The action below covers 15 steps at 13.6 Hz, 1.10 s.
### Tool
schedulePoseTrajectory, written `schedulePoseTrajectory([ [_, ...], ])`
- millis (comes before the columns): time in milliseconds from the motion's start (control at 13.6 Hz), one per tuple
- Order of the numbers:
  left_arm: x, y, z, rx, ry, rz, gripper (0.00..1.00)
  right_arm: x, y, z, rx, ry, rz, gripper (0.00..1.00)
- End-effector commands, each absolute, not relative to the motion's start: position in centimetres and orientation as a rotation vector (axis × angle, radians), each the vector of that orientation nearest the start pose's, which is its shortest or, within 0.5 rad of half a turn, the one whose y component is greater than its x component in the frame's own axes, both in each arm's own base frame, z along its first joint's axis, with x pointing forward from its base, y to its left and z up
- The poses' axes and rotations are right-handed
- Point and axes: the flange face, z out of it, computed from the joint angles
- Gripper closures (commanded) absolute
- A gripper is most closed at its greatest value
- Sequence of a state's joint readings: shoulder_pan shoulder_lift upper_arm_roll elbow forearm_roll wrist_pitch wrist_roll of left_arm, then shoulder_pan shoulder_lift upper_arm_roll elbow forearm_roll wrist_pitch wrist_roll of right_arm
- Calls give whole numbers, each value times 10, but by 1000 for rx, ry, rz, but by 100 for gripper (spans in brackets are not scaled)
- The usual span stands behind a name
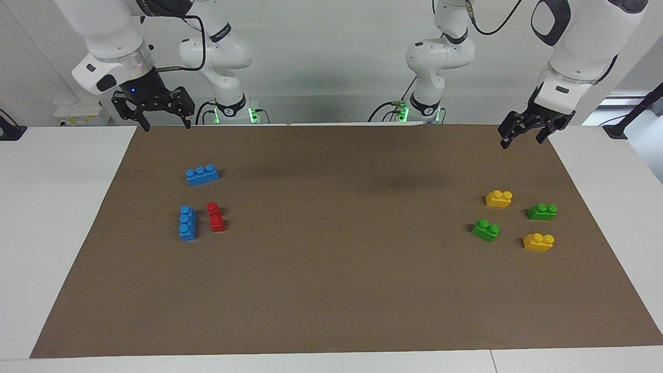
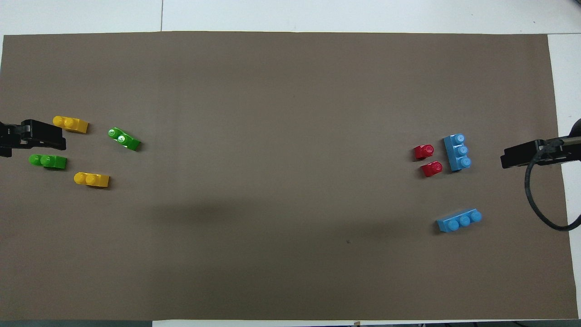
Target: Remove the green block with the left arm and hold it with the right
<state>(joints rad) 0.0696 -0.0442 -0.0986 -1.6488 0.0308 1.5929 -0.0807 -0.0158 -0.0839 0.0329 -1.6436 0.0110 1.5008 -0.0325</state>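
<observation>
A flat matte brown mat (image 1: pixel 331 290) covered the white table (image 1: pixel 46 217). On it lay eight glossy plastic studded bricks: two blue three-stud bricks (image 1: pixel 202 175), two green blocks (image 1: pixel 486 230), two yellow bricks (image 1: pixel 499 198), two red bricks (image 1: pixel 215 216). Green and yellow sat clustered toward the left arm's end, untouched. The left gripper (image 1: pixel 523 134) hung over the mat's edge, fingers spread, empty. The right gripper (image 1: pixel 164 123) likewise hung spread and empty.
</observation>
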Motion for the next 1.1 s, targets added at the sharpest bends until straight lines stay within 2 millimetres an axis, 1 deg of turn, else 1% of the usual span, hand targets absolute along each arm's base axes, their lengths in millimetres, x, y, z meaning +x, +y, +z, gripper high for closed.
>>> schedulePoseTrajectory([
  [0, 536, -15, 627, -3109, -46, 51, 0, 541, 14, 618, -3139, -43, 113, 0],
  [73, 536, -15, 629, -3121, -49, 45, 0, 546, 10, 621, -3137, -32, 99, 0],
  [294, 536, -15, 630, -3156, -63, 33, 0, 543, -3, 625, -3133, -8, 89, 0],
  [367, 536, -15, 630, -3157, -63, 33, 0, 544, 3, 626, -3135, -22, 84, 0],
  [514, 535, -15, 631, -3159, -60, 33, 0, 544, -2, 626, -3135, -10, 84, 0],
  [807, 535, -14, 632, -3159, -65, 28, 0, 545, 0, 629, -3134, -12, 79, 0],
  [881, 534, -15, 632, -3158, -62, 31, 0, 547, -2, 633, -3145, -7, 65, 0],
  [1028, 533, -16, 632, -3158, -58, 31, 0, 547, -3, 629, -3145, -5, 75, 0],
])
